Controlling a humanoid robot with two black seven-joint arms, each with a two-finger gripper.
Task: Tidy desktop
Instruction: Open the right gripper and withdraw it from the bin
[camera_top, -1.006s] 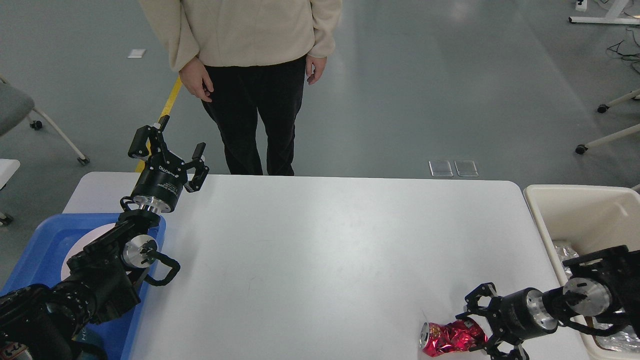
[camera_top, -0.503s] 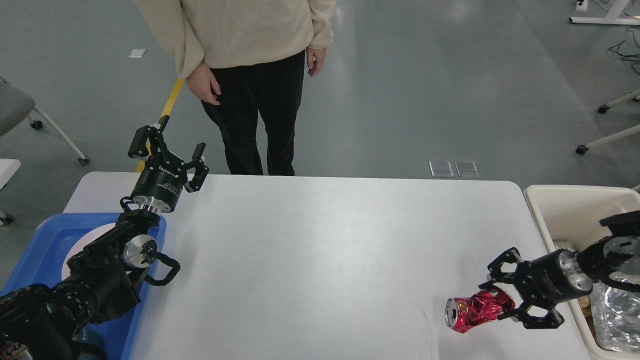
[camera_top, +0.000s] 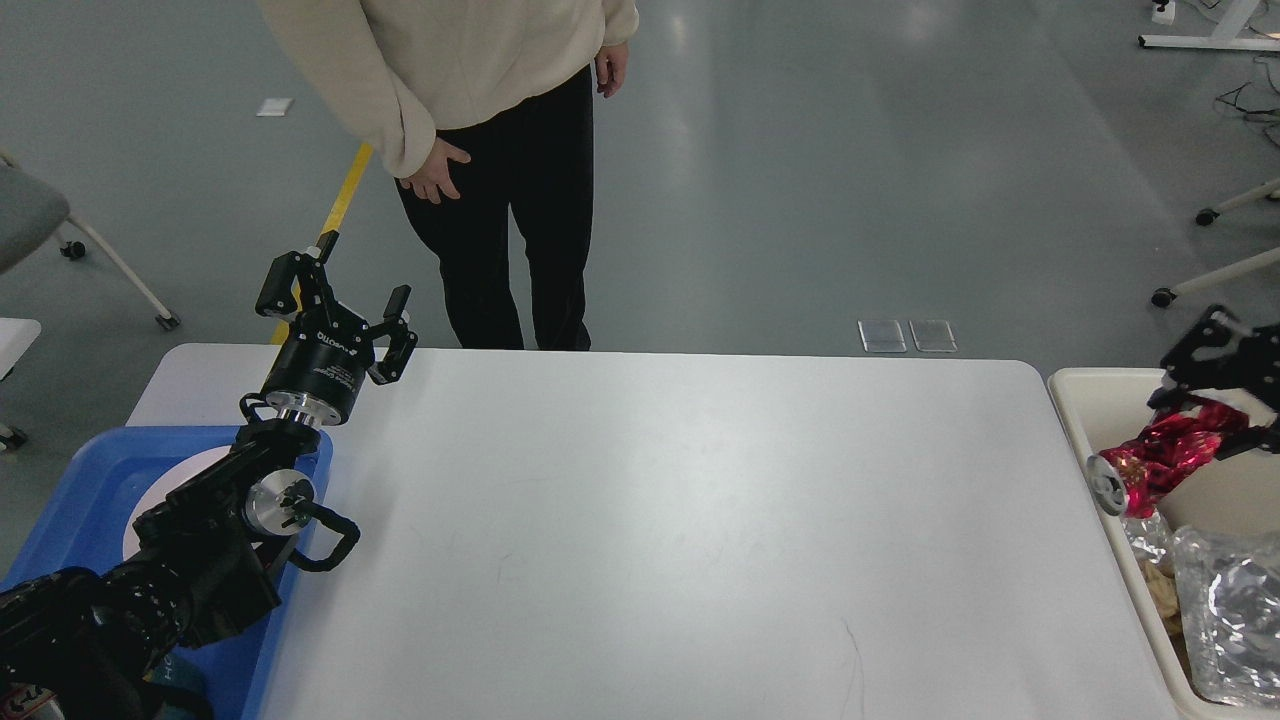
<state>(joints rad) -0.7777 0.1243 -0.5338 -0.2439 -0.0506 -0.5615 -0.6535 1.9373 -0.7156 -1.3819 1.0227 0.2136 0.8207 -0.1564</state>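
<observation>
The desktop (camera_top: 650, 520) is a wide white tabletop with rounded corners. My right gripper (camera_top: 1195, 425) is at the right edge of the view, over the cream bin (camera_top: 1075, 400), shut on a crushed red can (camera_top: 1160, 455) held in the air above the bin's inside. Its fingers are partly cut off by the frame edge. My left gripper (camera_top: 335, 295) stands raised over the table's far left corner, open, with nothing between its fingers.
A blue tray (camera_top: 70, 500) holding a white plate (camera_top: 150, 500) sits at the left under my left arm. Crumpled silver foil (camera_top: 1225, 610) lies in the bin. A person (camera_top: 480, 150) stands beyond the far table edge.
My right gripper lifted the red can off the front right of the table and swung it right and away, over the cream bin. The left arm stayed still. The person shifted slightly.
</observation>
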